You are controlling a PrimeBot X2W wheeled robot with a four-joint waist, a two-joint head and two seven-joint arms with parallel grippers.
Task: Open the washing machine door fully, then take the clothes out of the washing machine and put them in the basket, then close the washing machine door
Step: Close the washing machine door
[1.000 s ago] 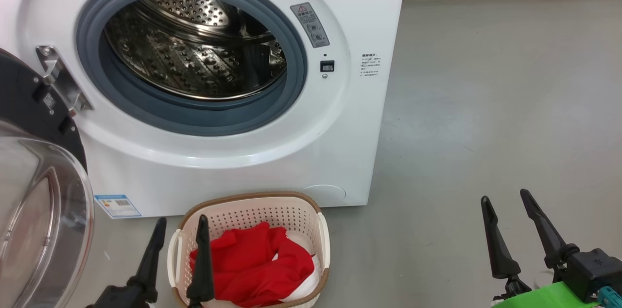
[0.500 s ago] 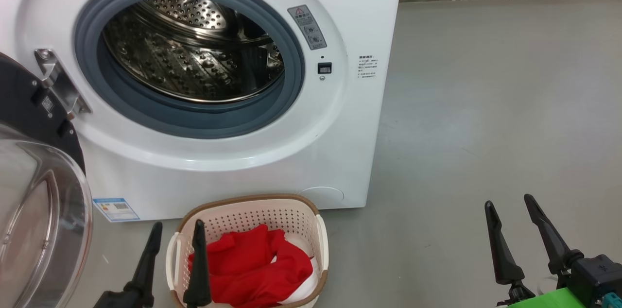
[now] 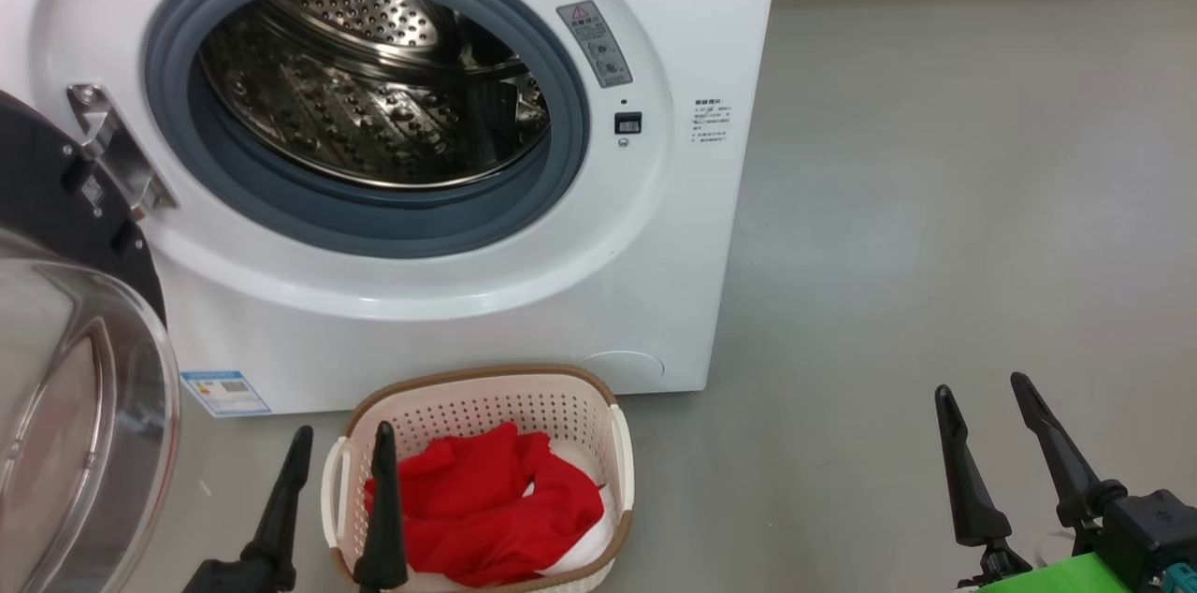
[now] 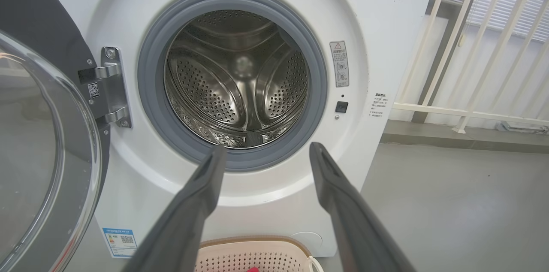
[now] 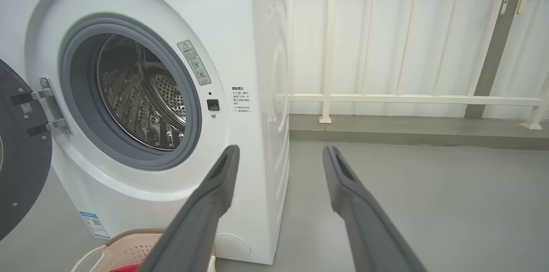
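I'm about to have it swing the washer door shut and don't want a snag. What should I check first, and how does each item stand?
1. The drum bare: ok, as far as it shows.
2. The gasket free of fabric: ok.
3. The clothes inside the basket: ok.
4. The left gripper open, empty: ok.
5. The right gripper open, empty: ok.
6. Basket outside the swing of the washing machine door: cannot tell.

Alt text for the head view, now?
Washing machine with its door swung open at left, drum bare. In front, a basket holds red and white clothes; left gripper and right gripper are open, low in frame.
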